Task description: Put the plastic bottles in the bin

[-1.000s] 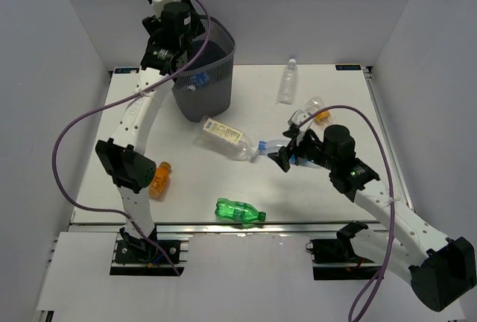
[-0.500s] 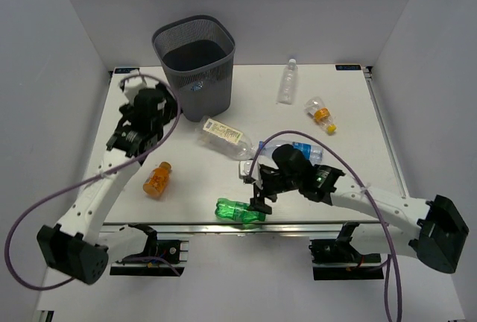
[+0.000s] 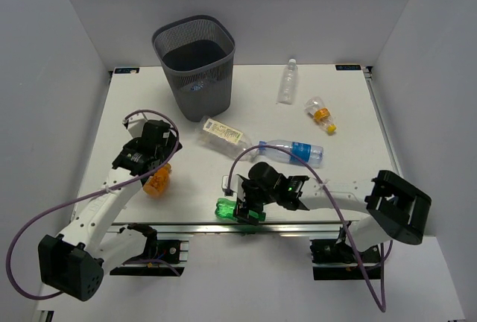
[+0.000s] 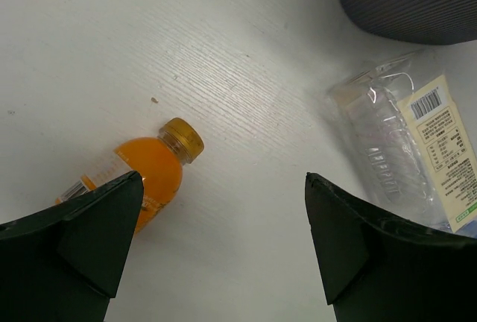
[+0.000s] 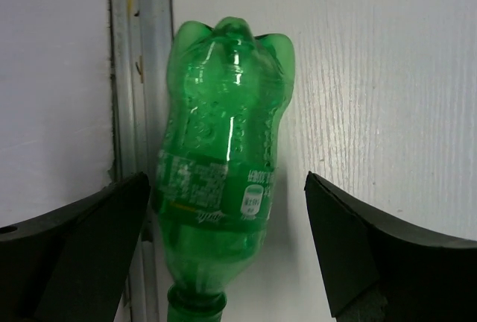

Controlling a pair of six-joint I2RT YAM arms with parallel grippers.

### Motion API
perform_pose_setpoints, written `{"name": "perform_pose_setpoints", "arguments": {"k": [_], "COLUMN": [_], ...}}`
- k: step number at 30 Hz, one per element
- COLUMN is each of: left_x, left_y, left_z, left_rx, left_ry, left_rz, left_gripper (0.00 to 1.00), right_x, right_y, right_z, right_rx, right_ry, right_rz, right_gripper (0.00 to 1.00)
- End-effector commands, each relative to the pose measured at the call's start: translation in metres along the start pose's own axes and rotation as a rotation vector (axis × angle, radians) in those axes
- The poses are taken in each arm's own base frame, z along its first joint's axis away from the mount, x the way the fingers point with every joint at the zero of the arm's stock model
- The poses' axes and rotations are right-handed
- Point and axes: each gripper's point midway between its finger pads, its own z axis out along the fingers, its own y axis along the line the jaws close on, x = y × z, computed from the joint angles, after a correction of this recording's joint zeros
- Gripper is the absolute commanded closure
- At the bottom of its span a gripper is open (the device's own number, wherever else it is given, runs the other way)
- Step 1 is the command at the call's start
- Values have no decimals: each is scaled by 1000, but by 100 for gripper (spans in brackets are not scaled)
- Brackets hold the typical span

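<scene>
The bin (image 3: 195,61) stands at the back left. My left gripper (image 3: 154,161) is open and empty, well above the table, with the stubby orange bottle (image 3: 158,182) below its left finger; in the left wrist view the gripper (image 4: 223,179) has the orange bottle (image 4: 145,177) to its left and the cream-label bottle (image 4: 406,147) to its right. My right gripper (image 3: 246,206) is open around the green bottle (image 3: 227,209) at the front edge; in the right wrist view the green bottle (image 5: 220,180) lies between the gripper (image 5: 226,180) fingers, unclamped.
A blue-label clear bottle (image 3: 292,150) lies mid-table, the cream-label bottle (image 3: 222,135) to its left. A small clear bottle (image 3: 288,81) and an orange-capped stubby bottle (image 3: 320,113) lie at the back right. The metal front rail (image 5: 138,76) runs right beside the green bottle.
My left gripper came down from over the bin toward the orange bottle at the front left. My right gripper moved from the blue-label bottle to the green bottle at the front edge.
</scene>
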Motion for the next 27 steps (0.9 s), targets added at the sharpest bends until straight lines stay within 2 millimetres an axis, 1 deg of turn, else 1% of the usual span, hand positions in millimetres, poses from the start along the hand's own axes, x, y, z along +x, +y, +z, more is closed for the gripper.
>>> {"name": "perform_pose_setpoints", "arguments": {"k": [1,2,3,4,5,6,7,8,9,10,11,12,13,14,15,16,18,19,20,21,22,23,24,25,26,27], "left_x": [1,1,0,0,0,0,1,3,3,5,5,4,5,4,4,3,2,2,1,0,-1,-1,-1,-1,0,1], "left_y": [6,8,8,9,9,10,11,13,14,17,18,20,23,25,26,26,24,23,23,24,26,28,30,32,34,35], "left_z": [-4,-5,-5,-6,-7,-8,-9,-11,-12,-13,-16,-18,-19,-22,-23,-24,-28,-29,-30,-32,-33,-33,-33,-33,-33,-32], "left_rx": [-13,-17,-19,-19,-13,-10,-8,-8,-8,-15,-12,-16,-21,-17,-14,-7,19,35,40,43,35,26,18,9,3,2], "left_ry": [-5,-5,-10,-10,-13,-14,-11,-7,-5,2,0,-2,-2,-11,-14,-18,-28,-28,-32,-39,-44,-47,-52,-52,-52,-50], "left_rz": [-17,-17,-19,-19,-23,-24,-24,-24,-26,-20,-24,-23,-26,-34,-36,-42,-58,-57,-63,-65,-64,-65,-68,-69,-67,-65], "left_gripper": [2,2,2,2,2,2,2,2,2,2,2,2,2,2,2,2,2,2,2,2,2,2,2,2,2,2], "right_x": [5,9,10,9,4,-6,-23,-34,-48,-68,-84,-95,-119,-135,-147,-175,-199,-221,-232,-245,-242,-273,-282,-278,-312,-321], "right_y": [-10,-12,-15,-19,-22,-24,-27,-28,-31,-37,-42,-49,-61,-69,-83,-104,-130,-157,-172,-178,-207,-221,-234,-259,-270,-284], "right_z": [14,18,23,24,25,24,22,19,13,8,0,-5,-17,-27,-37,-58,-83,-114,-126,-137,-145,-172,-181,-172,-199,-205], "right_rx": [50,63,73,90,98,106,108,110,119,144,167,205,245,282,340,400,465,521,532,497,519,550,583,619,665,685], "right_ry": [-10,-5,-7,-7,-19,-45,-90,-117,-155,-202,-243,-265,-314,-347,-370,-430,-491,-562,-603,-648,-657,-724,-737,-711,-768,-780], "right_rz": [9,18,28,33,35,35,23,11,-10,-26,-37,-42,-51,-56,-50,-50,-44,-19,-9,-8,47,14,3,15,-34,-39], "right_gripper": [11,13,16,20,30,37,44,55,59,65,67,68,72,74,74,75,74,73,73,73,72,72,71,69,69,69]}}
